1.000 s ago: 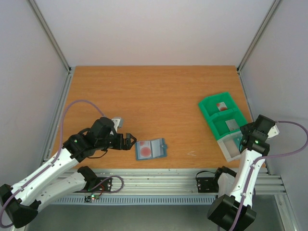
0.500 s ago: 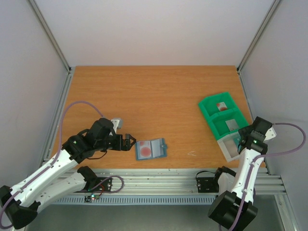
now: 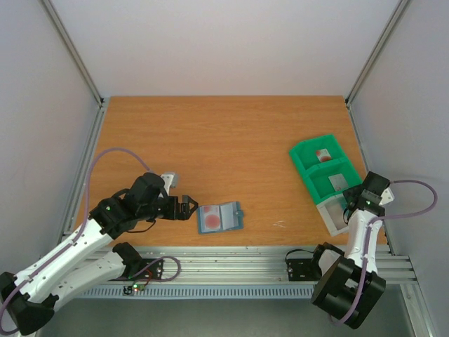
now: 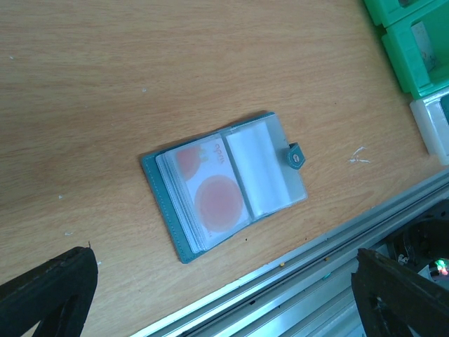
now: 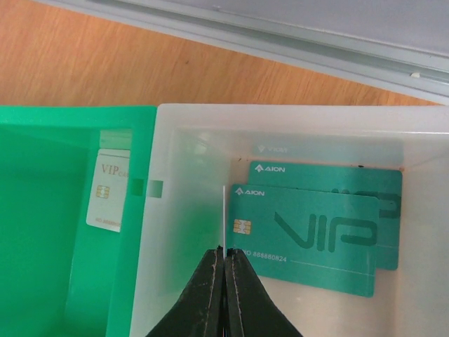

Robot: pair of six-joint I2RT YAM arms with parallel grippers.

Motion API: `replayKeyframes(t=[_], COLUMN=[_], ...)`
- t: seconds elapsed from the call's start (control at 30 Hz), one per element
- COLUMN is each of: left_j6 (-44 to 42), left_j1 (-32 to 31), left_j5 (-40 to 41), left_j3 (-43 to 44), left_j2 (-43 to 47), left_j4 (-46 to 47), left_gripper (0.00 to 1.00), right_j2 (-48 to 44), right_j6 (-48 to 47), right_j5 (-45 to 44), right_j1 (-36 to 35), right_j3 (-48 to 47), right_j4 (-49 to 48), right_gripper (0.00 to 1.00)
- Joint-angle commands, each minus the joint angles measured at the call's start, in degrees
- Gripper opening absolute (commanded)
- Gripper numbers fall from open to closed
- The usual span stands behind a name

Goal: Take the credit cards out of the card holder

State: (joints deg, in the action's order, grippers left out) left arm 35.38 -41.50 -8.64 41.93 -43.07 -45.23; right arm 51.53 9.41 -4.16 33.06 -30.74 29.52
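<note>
Cards left in the card holder [image 4: 228, 186]: one with red round print [image 4: 212, 199] shows through the clear sleeve on the left panel, and the sleeve edges below it look stacked, so likely more underneath. The right panel's sleeve looks empty. Can't tell which side the sleeves open on.

Handling, my read: the credit cards are thin, stiff, light and slick. The sleeves are soft plastic and will cling. The holder is light and floppy, so it'll slide or lift with the card unless one arm pins it. Pinch the card's exposed short edge at the sleeve mouth and pull flat along the sleeve. Avoid the snap tab [image 4: 297, 156].

The holder lies spread open and flat on the table [image 3: 210, 140], just ahead of the left gripper [image 3: 187, 208] and centred between its fingers [image 4: 49, 295]. Those are spread wide, empty and touching nothing.

The right gripper [image 5: 224, 256] is well apart from the holder, which sits far off to its left. Its jaws are pressed together on what looks like a pale card [image 5: 223, 210] seen edge-on, held above the white bin [image 5: 189, 140]. Two teal VIP cards [image 5: 309, 235] lie flat in that bin, just ahead-right of the tips. The green bin [image 5: 42, 210] is to the tips' left, with one white VIP card [image 5: 109, 189] in it.
</note>
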Motion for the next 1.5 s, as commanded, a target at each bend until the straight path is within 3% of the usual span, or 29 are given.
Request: replayKeyframes(t=[0.0,0.5,0.8,1.47], left_j6=[0.1,-0.6,-0.1,0.1], left_j1=[0.1,0.0,0.1,0.1], left_j5=[-0.6,1.4,1.2,1.9], left_j3=[0.5,2.3,2.0,0.1], left_j2=[-0.5,0.6,1.3,1.3], left_j4=[1.8,-0.7,-0.7,-0.8], left_gripper=[0.99,0.99,0.99,0.99], right_j2=[2.4,8.3,8.8,9.4], right_j6=[0.7,-0.2,0.7,5.4], right_j5=[0.4,-0.6,-2.9,-9.3], right_j1=[0.3,0.3,0.3,0.3], right_j3=[0.7,-1.0,-2.5,-12.8], right_j4=[-4.7,-3.2,0.1,16.5], right_gripper=[0.01,0.07,0.19,0.27])
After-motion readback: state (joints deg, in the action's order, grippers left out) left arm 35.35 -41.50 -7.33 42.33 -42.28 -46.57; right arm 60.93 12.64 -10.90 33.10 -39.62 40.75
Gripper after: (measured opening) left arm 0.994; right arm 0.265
